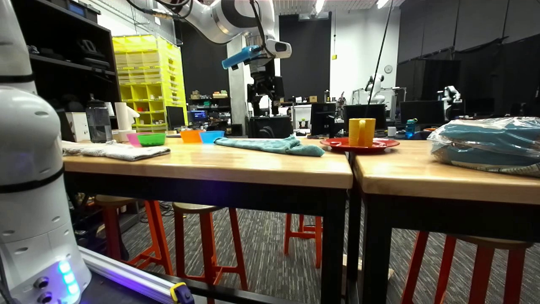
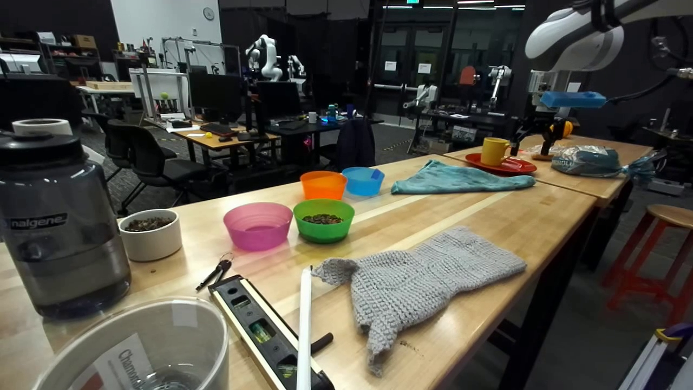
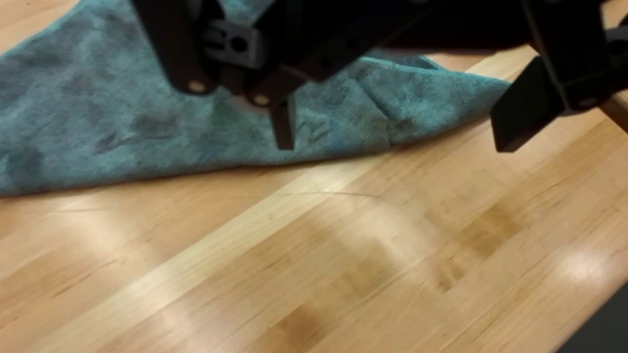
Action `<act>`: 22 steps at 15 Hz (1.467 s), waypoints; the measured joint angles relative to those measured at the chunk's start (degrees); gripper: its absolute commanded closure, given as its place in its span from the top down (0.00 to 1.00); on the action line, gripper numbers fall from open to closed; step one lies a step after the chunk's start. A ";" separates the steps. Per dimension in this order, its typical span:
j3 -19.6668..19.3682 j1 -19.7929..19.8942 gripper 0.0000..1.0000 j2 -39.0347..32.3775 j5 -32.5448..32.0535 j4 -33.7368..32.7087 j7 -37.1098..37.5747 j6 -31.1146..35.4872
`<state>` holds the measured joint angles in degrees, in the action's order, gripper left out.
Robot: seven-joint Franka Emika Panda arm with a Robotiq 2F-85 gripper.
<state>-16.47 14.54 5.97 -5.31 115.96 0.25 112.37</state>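
Wrist view: the gripper point(image 3: 395, 147) stands spread, its fingers point(image 3: 520, 110) well apart with nothing between them, above a teal cloth point(image 3: 147, 122) that lies on the wooden table point(image 3: 245, 274), a crease and an overlapping layer showing toward its narrow end. Judging from this, no grasp is made; the teal cloth is laid down partly folded, and taking hold of it is a step not done. In an exterior view, the fingers hang clear above the wooden table, apart from the teal cloth, whose end is bunched up near a red plate point(image 1: 386, 143) bearing a yellow mug point(image 1: 362, 131); a plastic-wrapped bundle point(image 1: 485, 141) sits on the adjoining table point(image 1: 405, 162). In an exterior view, the teal cloth spreads just beside the red plate, while the fingers show near the yellow mug, depth unclear. Well apart from the gripper stand a pink bowl point(image 2: 258, 233), a green bowl point(image 2: 324, 234) with dark bits inside, an orange bowl point(image 2: 324, 188) and a blue bowl point(image 2: 363, 187), and nearer the camera a gray knitted cloth point(image 2: 433, 271) lies rumpled and unheld.
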 measured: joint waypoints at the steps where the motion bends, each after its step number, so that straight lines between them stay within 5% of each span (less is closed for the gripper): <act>1: -0.36 0.35 1.00 -1.69 0.02 -1.30 -0.03 -0.05; 10: -3.03 4.75 1.00 -12.09 1.99 -9.92 -1.12 -0.91; 22: -2.94 4.83 1.00 -12.83 2.05 -10.26 -1.06 -0.88</act>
<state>-19.42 19.37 -6.86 -3.26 105.70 -0.82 111.49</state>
